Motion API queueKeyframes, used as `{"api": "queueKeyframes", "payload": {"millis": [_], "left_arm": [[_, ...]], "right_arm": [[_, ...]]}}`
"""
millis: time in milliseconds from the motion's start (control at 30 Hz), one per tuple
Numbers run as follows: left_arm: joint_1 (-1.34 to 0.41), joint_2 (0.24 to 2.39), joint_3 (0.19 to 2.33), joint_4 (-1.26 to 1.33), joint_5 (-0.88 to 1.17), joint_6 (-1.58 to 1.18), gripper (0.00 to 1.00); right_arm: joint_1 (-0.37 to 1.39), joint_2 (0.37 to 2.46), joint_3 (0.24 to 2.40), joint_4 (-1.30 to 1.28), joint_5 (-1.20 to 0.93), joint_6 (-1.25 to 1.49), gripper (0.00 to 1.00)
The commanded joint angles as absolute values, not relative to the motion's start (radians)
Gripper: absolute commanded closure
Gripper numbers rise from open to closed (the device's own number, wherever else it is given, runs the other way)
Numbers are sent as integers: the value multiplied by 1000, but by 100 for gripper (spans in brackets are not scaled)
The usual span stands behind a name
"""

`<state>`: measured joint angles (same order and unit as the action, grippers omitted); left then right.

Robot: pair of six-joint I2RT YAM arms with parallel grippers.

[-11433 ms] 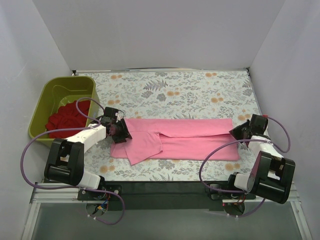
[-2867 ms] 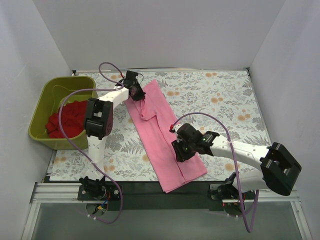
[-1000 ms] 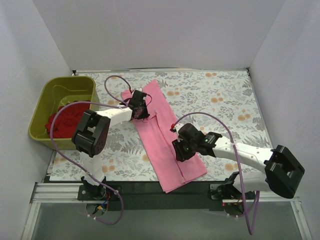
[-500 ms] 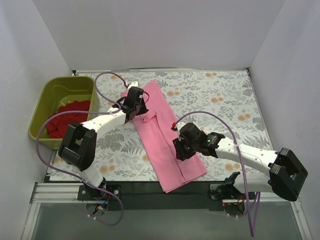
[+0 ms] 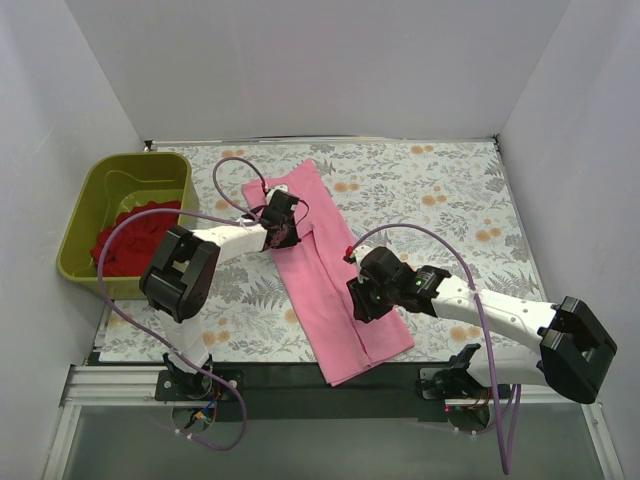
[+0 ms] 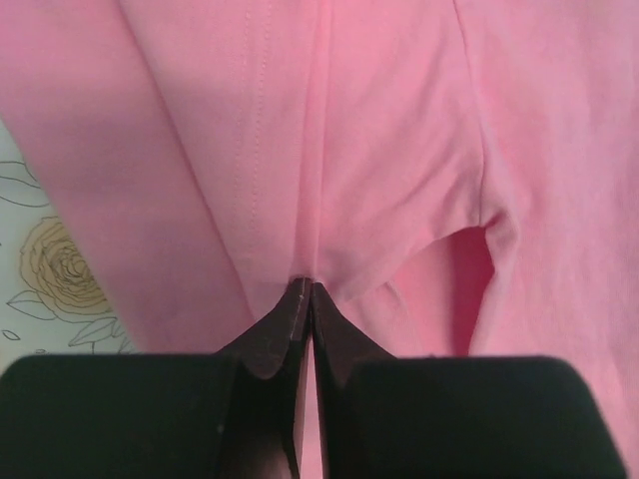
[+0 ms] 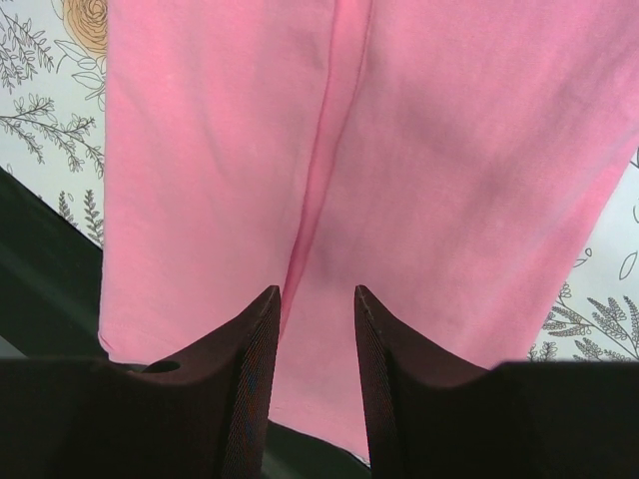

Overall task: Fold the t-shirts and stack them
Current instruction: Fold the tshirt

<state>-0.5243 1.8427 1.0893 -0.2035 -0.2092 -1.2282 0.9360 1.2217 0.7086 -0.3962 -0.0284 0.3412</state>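
The worktop (image 5: 440, 200) takes up most of the top view; across it the pink tee (image 5: 322, 275) lies as a long narrow strip, running from upper centre of the frame down to lower centre, where its end reaches the dark near edge; it looks folded lengthwise already, with one sleeve tucked in. The tub (image 5: 85, 205) sits at the left of the frame with the red tee (image 5: 128, 235) crumpled inside it, untouched.

My left claw (image 6: 306, 289) is on the upper part of the strip; its wrist view shows it nearly closed, the tips over the pink cloth beside the sleeve fold, with nothing gripped yet. My right claw (image 7: 318, 294) is over the lower part of the strip; its jaws stand apart, released, with a fold line running between them and nothing gripped.

I judge that I am partway through the pink tee: the long fold is made and the crosswise fold is in hand. The next move calls for lifting the upper end and carrying it down the frame over the lower half, edges squared; the right claw could pin the middle as a hinge; then the red tee wants fetching.
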Motion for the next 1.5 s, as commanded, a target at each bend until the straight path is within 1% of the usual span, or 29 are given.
{"api": "queueKeyframes", "payload": {"millis": [0, 100, 133, 267, 300, 367, 600, 767, 867, 900, 933, 1000, 1033, 1100, 1133, 1200, 1233, 1267, 1300, 1333, 1367, 1400, 1433, 1467], "left_arm": [[-548, 1830, 1111, -253, -212, -1213, 92], [-548, 1768, 1109, -294, -264, -1232, 87], [-548, 1752, 1109, -311, -281, -1242, 83], [-548, 1700, 1144, -452, -351, -1328, 73], [-548, 1698, 1150, -495, -351, -1344, 73], [-546, 1701, 1143, -497, -327, -1374, 71], [-548, 1839, 1176, -482, -293, -1407, 71], [-522, 1939, 1239, -485, -299, -1396, 72], [-482, 2025, 1319, -477, -320, -1348, 72], [-457, 2051, 1386, -479, -319, -1316, 72], [-445, 2113, 1420, -479, -315, -1301, 72], [-417, 2172, 1501, -479, -296, -1266, 71], [-411, 2227, 1576, -477, -292, -1228, 71], [-408, 2267, 1652, -479, -290, -1183, 70], [-408, 2279, 1708, -479, -288, -1149, 69], [-408, 2270, 1736, -480, -272, -1134, 67], [-408, 2254, 1743, -483, -262, -1132, 66], [-407, 2193, 1730, -485, -252, -1140, 65], [-408, 2156, 1711, -485, -238, -1147, 57], [-408, 2110, 1691, -488, -212, -1155, 48], [-411, 2065, 1640, -509, -206, -1184, 41], [-419, 1971, 1614, -532, -209, -1202, 31], [-425, 1924, 1588, -558, -216, -1224, 29], [-437, 1883, 1516, -616, -213, -1273, 28]], "right_arm": [[933, 1213, 710, -394, -21, 336, 63], [933, 1219, 713, -408, -31, 321, 63], [933, 1226, 718, -419, -37, 310, 63], [933, 1262, 724, -465, -92, 301, 63], [933, 1273, 721, -472, -116, 304, 63], [934, 1275, 716, -479, -139, 313, 63], [934, 1325, 727, -485, -215, 330, 63], [934, 1382, 747, -473, -212, 339, 62], [934, 1430, 776, -436, -222, 341, 62], [934, 1457, 787, -401, -233, 344, 62], [934, 1476, 807, -385, -238, 353, 63], [934, 1540, 842, -368, -233, 365, 62], [934, 1561, 880, -353, -235, 368, 62], [934, 1618, 922, -350, -224, 368, 62], [934, 1629, 945, -351, -224, 368, 62], [936, 1625, 989, -354, -204, 376, 62], [934, 1615, 997, -357, -195, 380, 62], [934, 1602, 1005, -370, -183, 383, 62], [934, 1571, 1006, -383, -148, 385, 62], [933, 1551, 1003, -394, -129, 388, 60], [931, 1531, 997, -423, -109, 390, 55], [930, 1484, 979, -437, -69, 396, 52], [920, 1459, 965, -452, -48, 400, 46], [914, 1433, 950, -484, -29, 408, 44]]}}
